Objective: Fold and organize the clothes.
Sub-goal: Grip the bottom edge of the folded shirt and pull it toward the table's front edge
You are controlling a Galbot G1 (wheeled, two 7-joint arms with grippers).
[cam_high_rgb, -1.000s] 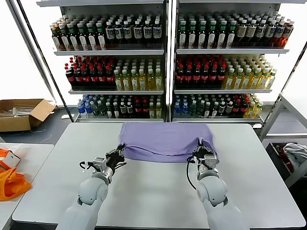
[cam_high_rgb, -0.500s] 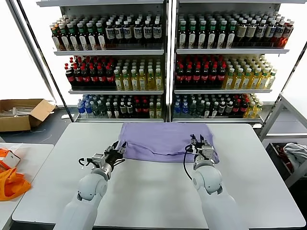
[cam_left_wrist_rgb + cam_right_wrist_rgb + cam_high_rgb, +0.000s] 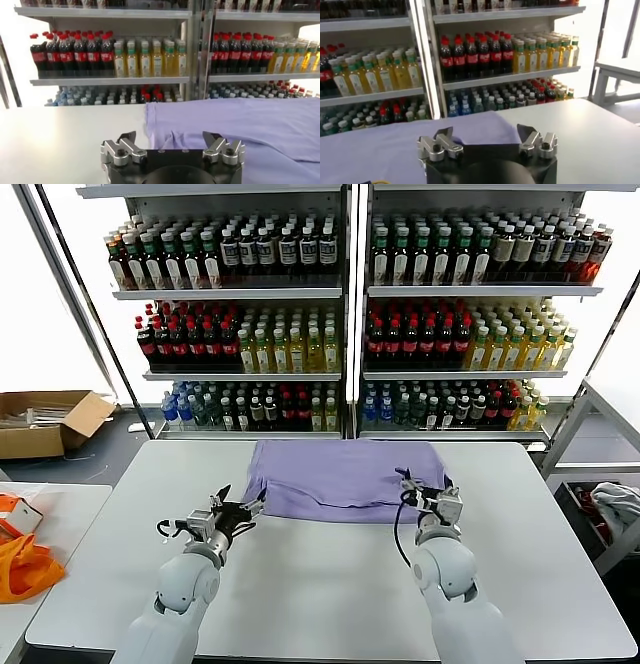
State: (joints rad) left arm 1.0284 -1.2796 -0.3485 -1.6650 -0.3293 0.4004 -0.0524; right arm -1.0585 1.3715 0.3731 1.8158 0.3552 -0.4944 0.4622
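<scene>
My fingers are standing spread and empty: left gripper [image 3: 238,513] and right gripper [image 3: 425,494] are flanking the folded T-shirt [image 3: 345,475], lying crosswise ahead on the desk [image 3: 320,584].

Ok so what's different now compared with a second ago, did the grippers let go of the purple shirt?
Yes. The left gripper and right gripper both opened, released the near edge of the lavender T-shirt and drew back slightly toward the robot. The shirt stays folded at the far side of the table; the drink shelves are unchanged.
</scene>
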